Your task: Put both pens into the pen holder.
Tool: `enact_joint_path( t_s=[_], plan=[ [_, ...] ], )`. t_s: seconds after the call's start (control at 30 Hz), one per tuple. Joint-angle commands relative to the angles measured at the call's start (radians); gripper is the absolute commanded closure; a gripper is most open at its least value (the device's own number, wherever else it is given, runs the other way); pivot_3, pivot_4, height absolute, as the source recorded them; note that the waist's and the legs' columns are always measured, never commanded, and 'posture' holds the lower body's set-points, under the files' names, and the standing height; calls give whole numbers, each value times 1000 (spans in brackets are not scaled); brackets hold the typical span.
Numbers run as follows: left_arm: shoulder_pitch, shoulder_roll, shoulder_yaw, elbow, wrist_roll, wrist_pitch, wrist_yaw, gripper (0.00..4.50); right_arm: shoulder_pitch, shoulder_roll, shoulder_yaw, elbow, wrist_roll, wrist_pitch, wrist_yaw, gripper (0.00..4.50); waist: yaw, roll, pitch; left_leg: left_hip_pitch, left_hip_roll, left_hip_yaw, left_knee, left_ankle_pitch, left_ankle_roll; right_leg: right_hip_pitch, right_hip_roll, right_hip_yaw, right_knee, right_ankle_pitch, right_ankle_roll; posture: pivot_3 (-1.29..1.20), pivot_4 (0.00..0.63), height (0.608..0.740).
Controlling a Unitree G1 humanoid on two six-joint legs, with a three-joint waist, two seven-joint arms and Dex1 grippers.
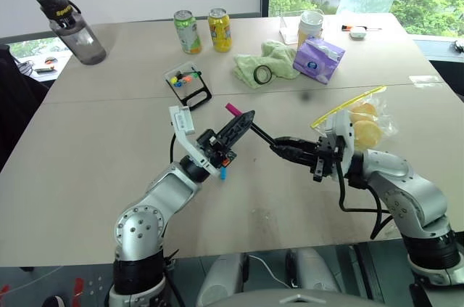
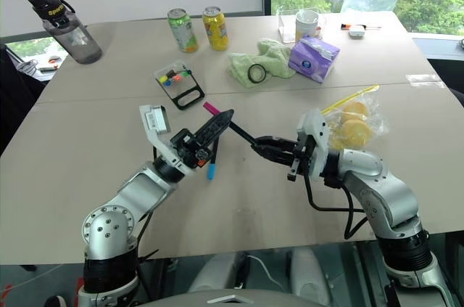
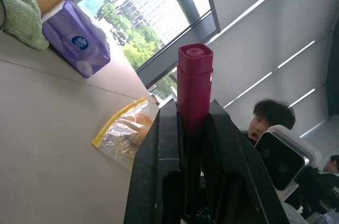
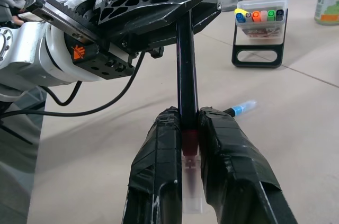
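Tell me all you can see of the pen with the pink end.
The pink-ended pen is slim, with a black barrel and a squared magenta, plastic-looking cap end. It is held off the table, tilted, between both grippers: the left gripper is shut on its pink end and the right gripper pinches its other end, which looks clear.

Across a wide tan table (image 1: 87,176): far left, a dark water bottle (image 1: 72,27); far centre, green can (image 1: 187,31) beside yellow can (image 1: 220,29); nearer, the pen holder (image 1: 188,83); right of it, green cloth (image 1: 264,62), purple tissue pack (image 1: 317,60), paper cup (image 1: 309,27); right, bagged fruit (image 1: 362,122); near centre, the blue-ended pen (image 2: 213,162).
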Motion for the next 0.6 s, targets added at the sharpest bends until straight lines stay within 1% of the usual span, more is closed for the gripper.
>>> enact_joint_path(
  t_s=[0.03,0.07,0.13,0.17,0.23,0.33,0.37,0.47,0.5,0.6],
  plan=[
    [-8,44,7,-24,69,-27,-1,4500,11,-8,-21,-27,48,28,-7,2749,-1,0,0,0,0,0,0,0,0,0,0,0,0,0,0,0,150,740],
    [-8,52,3,-26,82,-29,-1,4500,13,-9,-27,-22,48,28,-16,2365,0,0,0,0,0,0,0,0,0,0,0,0,0,0,0,0,150,740],
    [-14,87,0,-46,142,-47,-15,4500,34,-52,-45,2,31,19,7,1480,1,0,0,0,0,0,0,0,0,0,0,0,0,0,0,0,150,740],
    [-12,97,20,-60,180,-81,-19,4500,52,-89,-45,25,-18,-22,20,1048,1,0,0,0,0,0,0,0,0,0,0,0,0,0,0,0,150,740],
    [8,119,77,-68,258,-162,-37,4500,86,-137,-58,66,-94,-116,34,1048,6,0,0,0,-1,0,0,0,0,0,0,0,-1,0,0,0,150,740],
    [48,210,92,-53,415,-241,-114,4500,103,-154,-95,86,-76,-148,47,1048,1,0,0,0,0,1,-1,0,0,0,0,0,-1,0,0,0,150,740],
    [53,252,85,-44,494,-286,-146,4500,102,-154,-104,87,-66,-147,51,1048,-1,0,0,0,0,1,-1,0,0,0,0,0,-1,0,0,0,150,740],
    [26,435,-18,12,813,-503,-303,4500,84,-140,-104,105,-61,-157,54,1048,1,0,1,0,0,1,-2,0,-1,0,1,1,-1,0,0,0,150,740],
    [13,469,-50,26,881,-559,-339,4500,76,-135,-97,109,-61,-160,58,1048,2,0,1,0,0,1,-2,0,-1,0,1,1,-1,0,0,0,150,740],
    [-33,515,-113,71,1024,-705,-401,4500,53,-115,-91,107,-50,-150,56,1048,8,1,1,0,-1,1,-2,0,0,0,-1,0,-3,0,0,0,150,740]
  ],
)
